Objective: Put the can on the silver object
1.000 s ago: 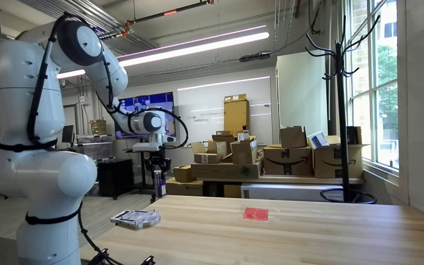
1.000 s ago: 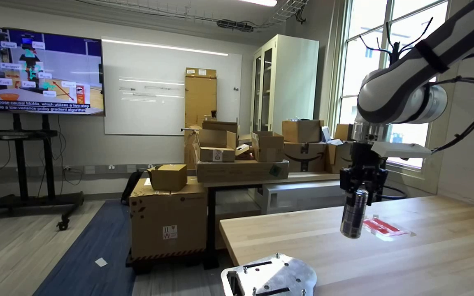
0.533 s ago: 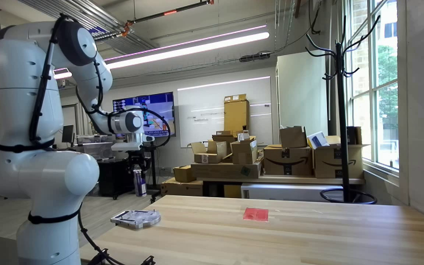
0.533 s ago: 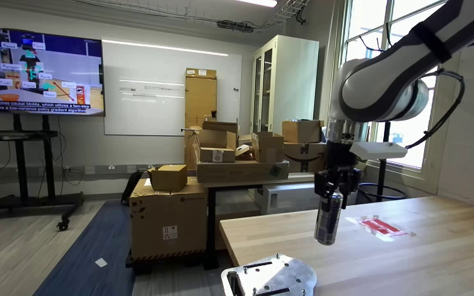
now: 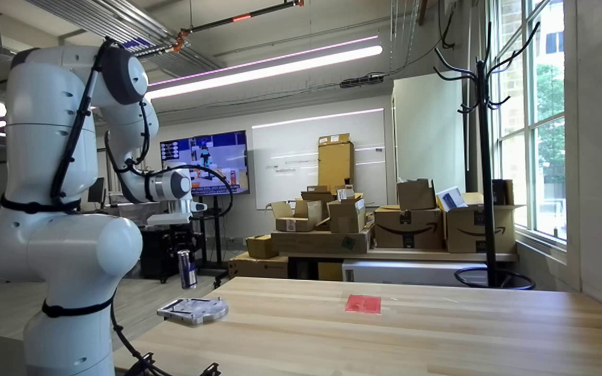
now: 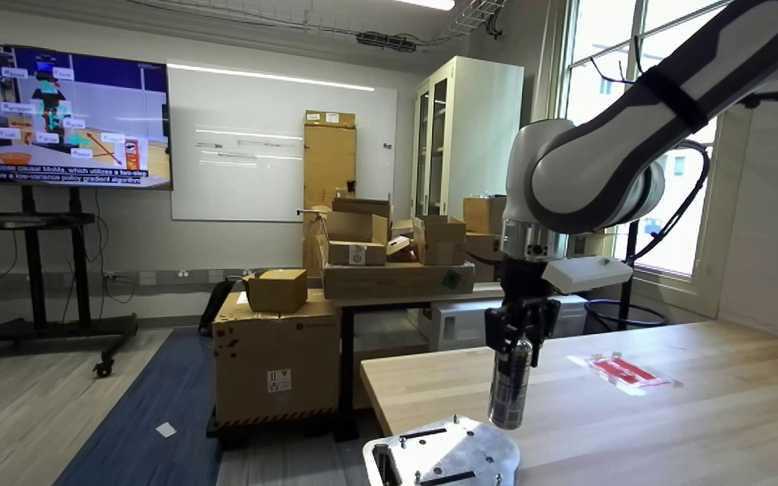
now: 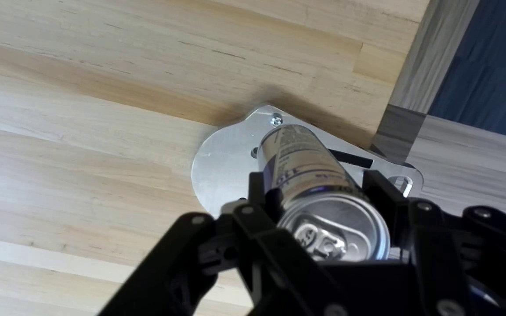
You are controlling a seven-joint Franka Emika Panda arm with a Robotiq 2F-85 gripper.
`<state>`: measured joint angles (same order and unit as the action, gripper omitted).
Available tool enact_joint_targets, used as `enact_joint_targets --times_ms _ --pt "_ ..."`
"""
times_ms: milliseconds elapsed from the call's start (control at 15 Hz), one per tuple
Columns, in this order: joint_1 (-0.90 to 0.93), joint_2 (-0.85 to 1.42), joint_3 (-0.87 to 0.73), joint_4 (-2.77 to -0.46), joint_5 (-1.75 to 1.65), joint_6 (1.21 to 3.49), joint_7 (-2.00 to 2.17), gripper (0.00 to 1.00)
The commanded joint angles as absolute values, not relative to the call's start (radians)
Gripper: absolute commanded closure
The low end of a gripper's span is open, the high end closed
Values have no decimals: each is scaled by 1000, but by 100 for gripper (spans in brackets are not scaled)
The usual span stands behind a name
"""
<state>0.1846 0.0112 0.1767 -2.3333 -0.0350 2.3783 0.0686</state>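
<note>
I have the can [image 6: 509, 395] clasped in my gripper [image 7: 316, 193] above the silver plate [image 6: 446, 451] at the worktop [image 5: 411, 334] edge, so placing seems to want centring, then gentle lowering.

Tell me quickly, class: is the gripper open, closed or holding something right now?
Gripper: closed, its jaws holding the can near its top.
</note>
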Motion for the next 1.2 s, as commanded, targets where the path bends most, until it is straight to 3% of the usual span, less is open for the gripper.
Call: enact_joint_targets --times_ms 0,1133 --pt "201 89 189 -2246 -74 2374 110 67" --pt "253 402 152 -1965 -117 2355 135 67"
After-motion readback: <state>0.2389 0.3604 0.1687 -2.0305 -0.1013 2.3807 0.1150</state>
